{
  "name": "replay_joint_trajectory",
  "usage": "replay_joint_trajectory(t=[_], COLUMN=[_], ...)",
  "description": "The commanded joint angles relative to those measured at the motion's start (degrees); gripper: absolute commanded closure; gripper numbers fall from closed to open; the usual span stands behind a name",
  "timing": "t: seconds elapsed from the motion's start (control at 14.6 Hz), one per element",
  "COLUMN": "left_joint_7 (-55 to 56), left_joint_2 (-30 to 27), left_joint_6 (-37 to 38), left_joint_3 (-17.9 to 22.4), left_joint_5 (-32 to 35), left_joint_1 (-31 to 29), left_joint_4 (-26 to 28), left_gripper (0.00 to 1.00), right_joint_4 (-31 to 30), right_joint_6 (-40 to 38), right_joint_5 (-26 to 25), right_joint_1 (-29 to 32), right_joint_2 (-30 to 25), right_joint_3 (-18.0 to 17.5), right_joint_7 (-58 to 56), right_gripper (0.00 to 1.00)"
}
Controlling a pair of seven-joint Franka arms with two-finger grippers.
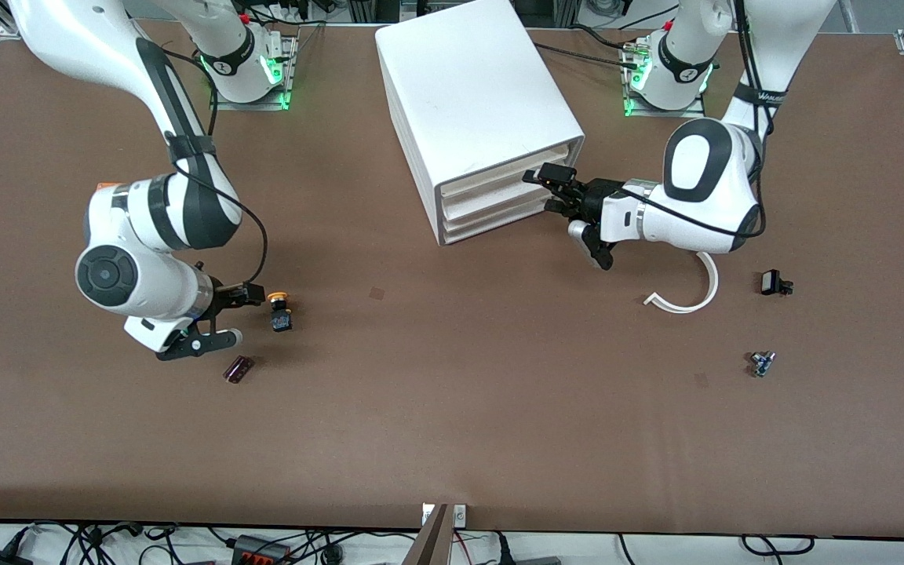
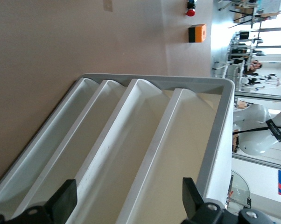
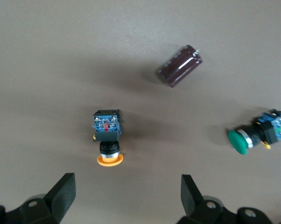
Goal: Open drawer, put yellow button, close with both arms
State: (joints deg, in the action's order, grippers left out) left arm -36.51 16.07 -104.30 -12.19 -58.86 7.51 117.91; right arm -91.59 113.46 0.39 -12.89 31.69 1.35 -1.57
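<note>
My left gripper (image 1: 570, 205), fingers spread and empty, at the drawer (image 1: 499, 185) fronts, frame centre-right; a slipped hook leaves it shut. Right gripper (image 1: 226, 317), released, beside the yellow button (image 1: 279, 308), lower left; off-centre closing could tip it toward the maroon cylinder (image 1: 238, 369).

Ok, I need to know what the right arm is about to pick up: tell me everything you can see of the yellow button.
The yellow button is a small push button: a round yellow-orange cap, a black collar under it and a black-and-blue body with red marks on its end. It looks like plastic. It lies on its side on the brown table, toward the right arm's end, touching nothing else. The right tool hovers open well above the table, off to the button's side, not gripping. A dark cylinder lies apart from it.
</note>
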Motion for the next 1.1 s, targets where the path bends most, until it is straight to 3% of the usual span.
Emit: replay_joint_trajectory(t=[0.0, 0.21, 0.41, 0.55, 0.75, 0.89, 1.03], left_joint_7=[-7.3, -10.3, -11.8, -14.2, -14.5, -14.5, -14.5], left_joint_2=[-0.2, -0.1, -0.2, 0.5, 0.7, 1.3, 2.2], left_joint_6=[0.9, 5.4, 8.2, 8.1, 8.1, 8.1, 7.8], left_joint_3=[-0.2, -0.2, -0.2, -0.2, -0.2, -0.2, -0.1], left_joint_5=[-3.4, -3.5, -3.5, -3.5, -3.5, -3.5, -3.5], left_joint_1=[0.0, -0.6, -0.6, -0.6, -0.6, -0.6, -0.6], left_joint_4=[3.6, 3.8, 4.8, 5.0, 5.0, 4.4, 3.2], left_gripper=[0.12, 0.37, 0.41, 0.5, 0.79, 0.88, 0.91], right_joint_4=[2.6, 2.8, 2.6, 2.5, 2.5, 2.5, 2.3], right_joint_6=[-0.2, 0.6, 2.2, 2.8, 4.3, 4.7, 5.1], right_joint_5=[0.9, 1.0, 1.0, 1.0, 1.2, 2.8, 3.2], right_joint_1=[-1.7, -2.2, -2.1, -2.2, -2.3, -2.7, -2.8], right_joint_2=[2.8, 4.9, 6.7, 8.0, 9.5, 10.6, 10.9], right_joint_3=[0.1, 0.1, 0.1, 0.1, 0.1, 0.1, 0.1], right_joint_7=[0.6, 0.6, 0.6, 0.6, 0.6, 0.6, 0.6], right_gripper=[0.0, 0.0, 0.0, 0.0, 0.0, 0.0, 0.0])
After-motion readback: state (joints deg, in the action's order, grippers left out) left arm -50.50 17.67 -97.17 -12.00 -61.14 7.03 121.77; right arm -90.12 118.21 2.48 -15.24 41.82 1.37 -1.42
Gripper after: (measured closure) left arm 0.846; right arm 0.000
